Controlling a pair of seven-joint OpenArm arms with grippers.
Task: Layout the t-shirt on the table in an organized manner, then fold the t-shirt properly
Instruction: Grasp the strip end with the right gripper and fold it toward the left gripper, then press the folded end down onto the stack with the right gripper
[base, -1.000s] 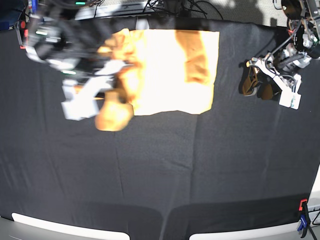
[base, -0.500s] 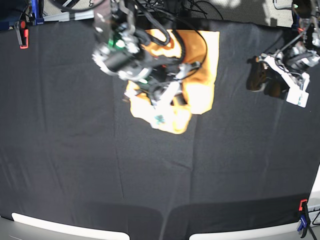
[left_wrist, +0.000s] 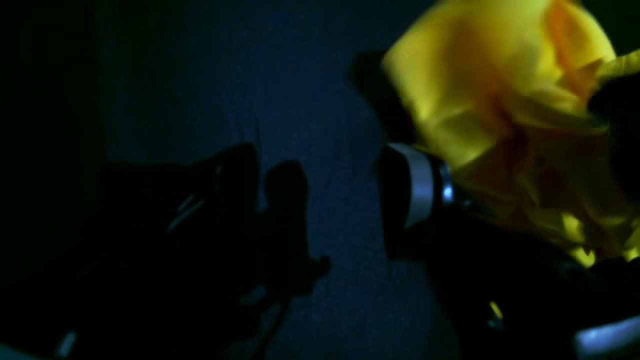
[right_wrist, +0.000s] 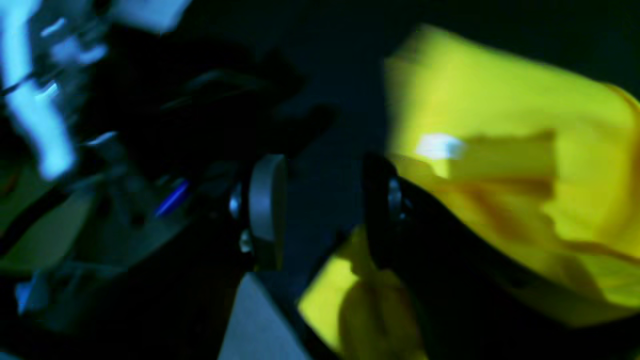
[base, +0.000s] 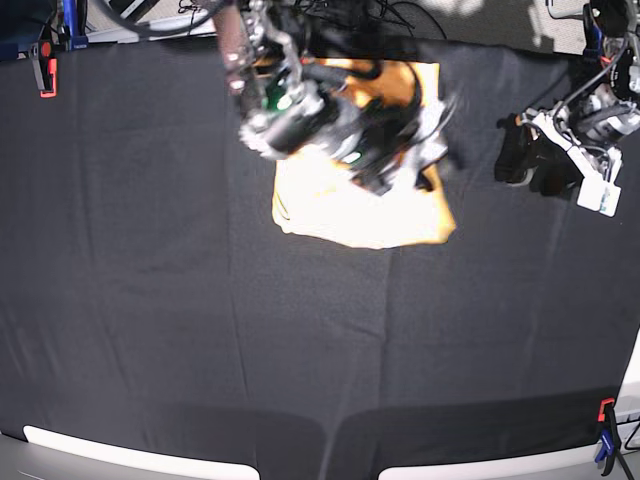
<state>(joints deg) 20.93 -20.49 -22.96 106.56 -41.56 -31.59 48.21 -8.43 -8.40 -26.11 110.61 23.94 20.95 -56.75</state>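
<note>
The light orange-yellow t-shirt (base: 350, 205) lies bunched and partly folded over at the back middle of the black table (base: 200, 330). My right gripper (base: 432, 140) is stretched across above the shirt's right edge, blurred by motion. In the right wrist view its jaws (right_wrist: 322, 210) stand apart with dark table between them and the t-shirt (right_wrist: 500, 125) beside and below. My left gripper (base: 530, 160) hovers right of the shirt, apart from it. In the left wrist view it (left_wrist: 345, 200) looks open and empty, with the t-shirt (left_wrist: 490, 90) beyond it.
A red clamp (base: 45, 75) sits at the back left edge. A red and blue clamp (base: 605, 425) sits at the front right. Cables (base: 340, 15) run along the back edge. White strips (base: 140, 455) mark the front edge.
My right arm has swung from the left across to the shirt's right side, dragging the shirt's left part over. The shirt is now narrower and bunched. The left arm has hardly moved.
</note>
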